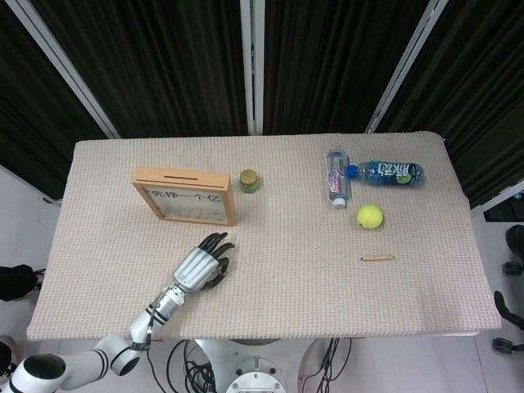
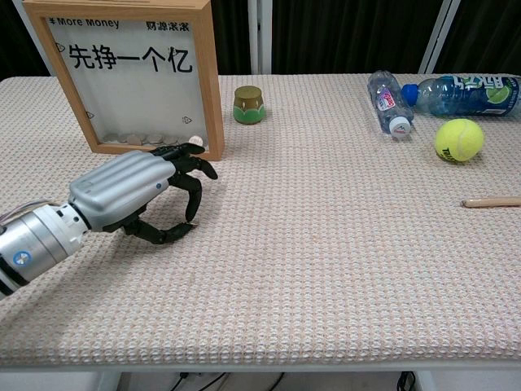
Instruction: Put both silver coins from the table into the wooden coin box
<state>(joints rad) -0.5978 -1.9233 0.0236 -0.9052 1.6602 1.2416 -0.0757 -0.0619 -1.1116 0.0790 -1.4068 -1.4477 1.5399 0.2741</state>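
No silver coin shows on the desk (image 1: 270, 270) from the head view; the left hand (image 1: 200, 264) hovers before the wooden coin box (image 1: 187, 196). Chest view: fingers (image 2: 194, 186) curled, contents uncertain; coins (image 2: 146, 138) lie inside.

A small green jar (image 2: 248, 104), two lying bottles (image 2: 387, 101) (image 2: 457, 94), a tennis ball (image 2: 459, 139) and a pencil (image 2: 492, 201).

The left hand (image 2: 138, 195) hovers low over the table near its front left corner, palm down, dark fingers (image 2: 194, 189) curled downward, thumb and index fingertips together, its arm reaching in from the front edge.
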